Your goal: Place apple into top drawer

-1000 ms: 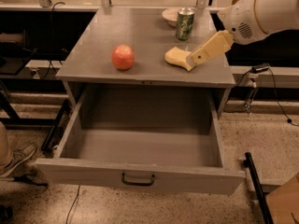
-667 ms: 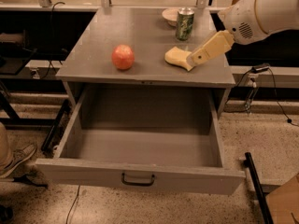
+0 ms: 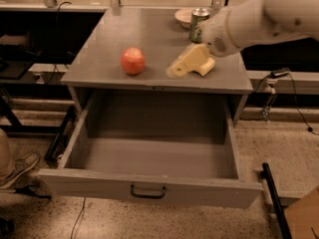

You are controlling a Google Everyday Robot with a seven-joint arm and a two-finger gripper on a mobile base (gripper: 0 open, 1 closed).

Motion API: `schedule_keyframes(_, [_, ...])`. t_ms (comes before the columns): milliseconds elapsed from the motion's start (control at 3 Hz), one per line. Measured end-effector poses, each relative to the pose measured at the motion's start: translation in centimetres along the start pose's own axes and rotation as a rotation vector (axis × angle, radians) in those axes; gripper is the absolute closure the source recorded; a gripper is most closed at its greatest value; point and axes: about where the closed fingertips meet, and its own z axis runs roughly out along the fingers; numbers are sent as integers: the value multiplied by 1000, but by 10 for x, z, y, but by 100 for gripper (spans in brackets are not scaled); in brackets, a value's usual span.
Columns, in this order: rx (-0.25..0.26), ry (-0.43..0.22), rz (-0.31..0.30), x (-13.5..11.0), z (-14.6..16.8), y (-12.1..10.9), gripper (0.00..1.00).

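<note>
We see the apple point(image 3: 133, 60) resting on the grey top of the cabinet point(image 3: 149, 29), left of centre and near the front edge, above the left half of the open top drawer point(image 3: 89, 185). The drawer is pulled well out, its inside bare, with the dark handle point(image 3: 148, 192) at the middle of its front panel.

The gripper point(image 3: 173, 71) reaches in from the right at the end of the white arm point(image 3: 259, 19). Its pale, cream-coloured tip is angled down and to the left, low over the cabinet top. It lies to the right of the apple, near it but apart, with a strip of bare grey surface between them. The apple is not held. The gripper is smeared with motion, so we cannot tell whether it is wide or narrow.

Just behind the gripper, on its right, a yellow sponge point(image 3: 207, 66) shows, partly covered by it. Farther back stand a green can point(image 3: 199, 21) and a shallow bowl point(image 3: 182, 17), both close to the arm. At the far left edge we make out a shoe point(image 3: 20, 168) on the speckled floor.
</note>
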Motion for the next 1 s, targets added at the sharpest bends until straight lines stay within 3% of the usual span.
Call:
schedule_keyframes(667, [-38, -100, 20, -40, 95, 13, 0])
schedule_keyframes(1000, [-71, -112, 42, -46, 129, 22, 0])
